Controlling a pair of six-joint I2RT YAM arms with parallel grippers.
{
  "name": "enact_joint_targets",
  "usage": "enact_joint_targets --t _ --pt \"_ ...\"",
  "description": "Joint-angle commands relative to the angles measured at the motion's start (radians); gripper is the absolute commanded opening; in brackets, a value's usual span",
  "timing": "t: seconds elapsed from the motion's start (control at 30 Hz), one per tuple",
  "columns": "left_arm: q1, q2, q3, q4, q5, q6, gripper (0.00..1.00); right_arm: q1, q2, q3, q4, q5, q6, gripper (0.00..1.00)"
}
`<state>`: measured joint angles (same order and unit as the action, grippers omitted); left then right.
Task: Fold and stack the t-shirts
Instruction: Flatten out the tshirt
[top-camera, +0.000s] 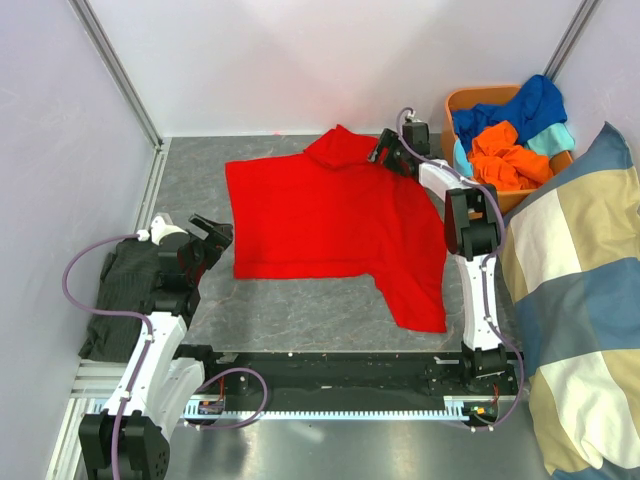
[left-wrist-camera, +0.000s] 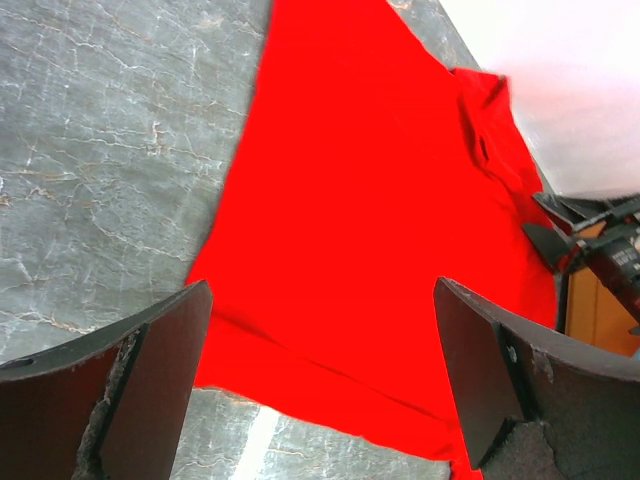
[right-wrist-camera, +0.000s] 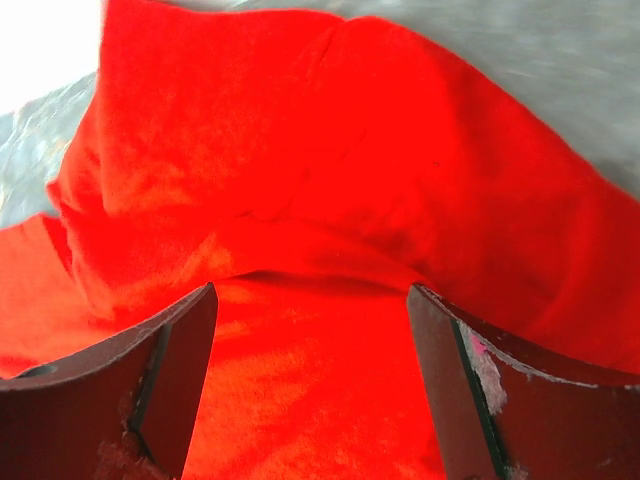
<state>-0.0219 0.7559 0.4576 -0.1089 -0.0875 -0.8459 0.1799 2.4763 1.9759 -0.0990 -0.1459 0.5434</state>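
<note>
- Red t-shirt (top-camera: 330, 215) lies spread on the grey table (top-camera: 300, 310), its far corner bunched.
- Likely light, limp and prone to bunching; a hem corner or sleeve edge looks the best place to pinch.
- Right gripper (top-camera: 386, 150) hangs spread over the bunched fold; left gripper (top-camera: 212, 236) gapes beside the left hem, holding nothing.
- Orange, blue and teal shirts (top-camera: 510, 150) heap in the basket (top-camera: 455, 105); their count is unclear, as is whether the right gripper touches cloth.

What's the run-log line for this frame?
red t-shirt: spread on table, far corner bunched | left gripper: open, near shirt's left edge | right gripper: open, over bunched corner | basket: holds unfolded shirts
</note>
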Motion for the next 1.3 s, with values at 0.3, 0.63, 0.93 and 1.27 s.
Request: enact_joint_targets --t 0.3,0.63,0.93,1.27 --pt "-0.003 -0.013 0.006 -0.002 -0.034 0.053 1.0 -0.034 -0.171 -0.371 -0.013 0.21 0.092 0.86" --pt "-0.003 -0.035 -0.008 -0.018 -0.034 0.056 1.0 -0.026 -0.304 -0.598 0.064 0.212 0.142 0.86" --pt "-0.003 -0.023 0.022 -0.018 -0.037 0.082 1.0 -0.028 -0.349 -0.416 0.162 0.019 -0.057 0.93" --pt "-0.003 0.071 0.064 0.038 -0.017 0.183 1.0 -0.025 -0.549 -0.362 0.021 -0.017 -0.149 0.95"
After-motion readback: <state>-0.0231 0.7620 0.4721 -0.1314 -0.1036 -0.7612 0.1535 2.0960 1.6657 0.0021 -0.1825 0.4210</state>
